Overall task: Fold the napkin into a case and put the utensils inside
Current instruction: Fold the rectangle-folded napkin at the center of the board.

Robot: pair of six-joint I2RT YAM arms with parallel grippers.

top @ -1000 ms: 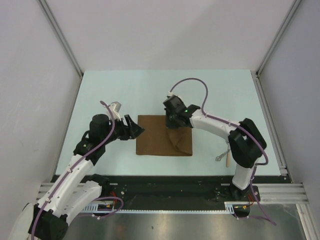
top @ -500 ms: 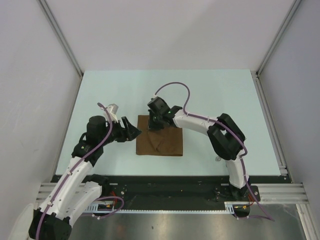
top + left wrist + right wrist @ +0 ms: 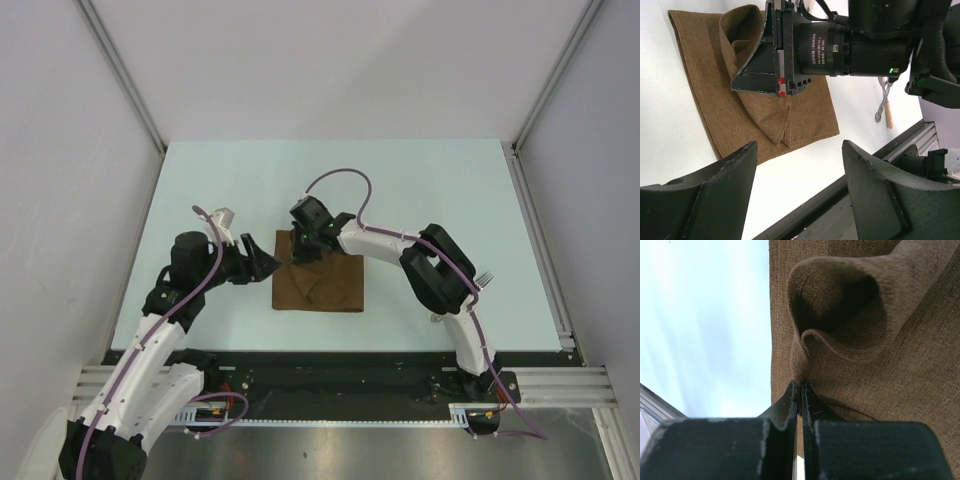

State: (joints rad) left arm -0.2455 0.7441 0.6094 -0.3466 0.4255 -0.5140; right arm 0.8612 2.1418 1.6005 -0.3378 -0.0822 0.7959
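Right of napkin (image 3: pixel 335 290), utensils (image 3: pixel 885 105) — right arm (image 3: pixel 440 272) overhead

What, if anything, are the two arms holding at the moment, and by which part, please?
The right gripper is shut on the napkin, its fingers pinching the edge of the flap folded over. The left gripper is open and holds nothing.

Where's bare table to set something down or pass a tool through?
Free: far half of the table beyond the napkin, and the strip between napkin and near edge. Crowded: the napkin's left side, where left tool and right tool sit, and near right, where utensils lie by the right arm.
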